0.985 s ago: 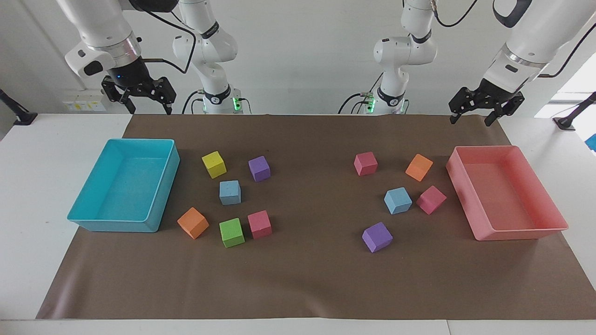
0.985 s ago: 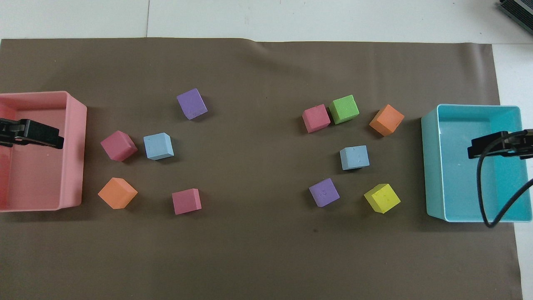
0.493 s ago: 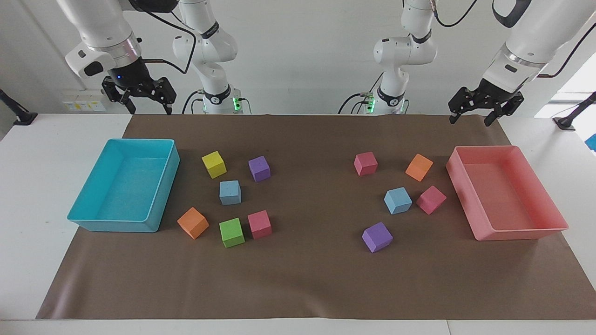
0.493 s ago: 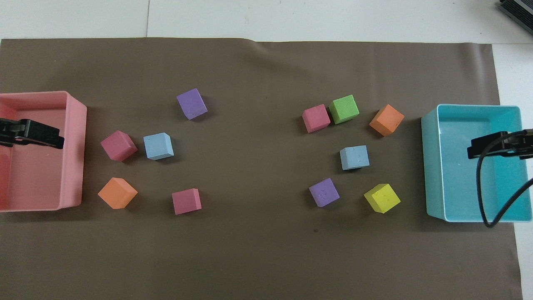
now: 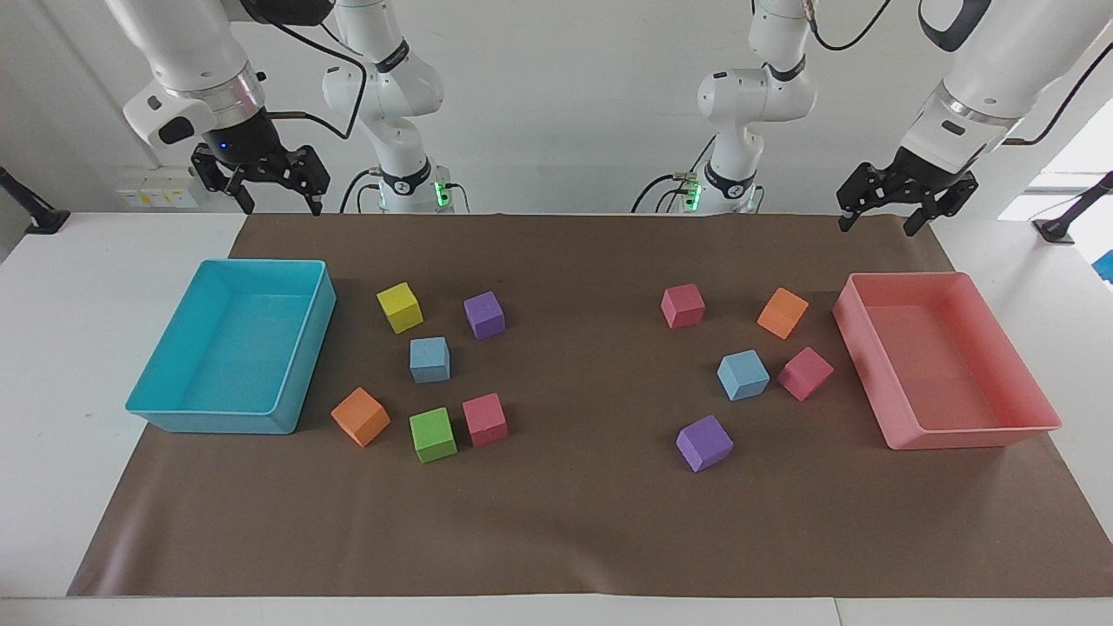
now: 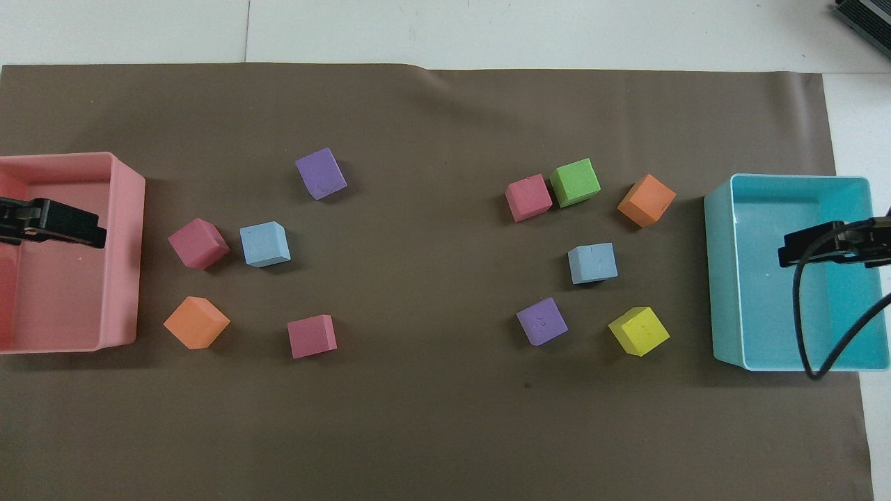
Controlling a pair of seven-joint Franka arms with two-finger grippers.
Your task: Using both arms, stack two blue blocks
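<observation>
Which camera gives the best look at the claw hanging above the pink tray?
The facing view shows it best: the left gripper appears whole there, both black fingers spread open, raised in the air near the pink tray, holding nothing. The overhead view catches only its black tip, seen over the tray at the frame's edge.

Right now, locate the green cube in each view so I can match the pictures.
Facing view: green cube in the lower middle, just beside a pink cube, toward the right arm's end.
Overhead view: green cube in the upper middle, beside the same pink cube.
Shared landmark: the turquoise tray at the right arm's end.
</observation>
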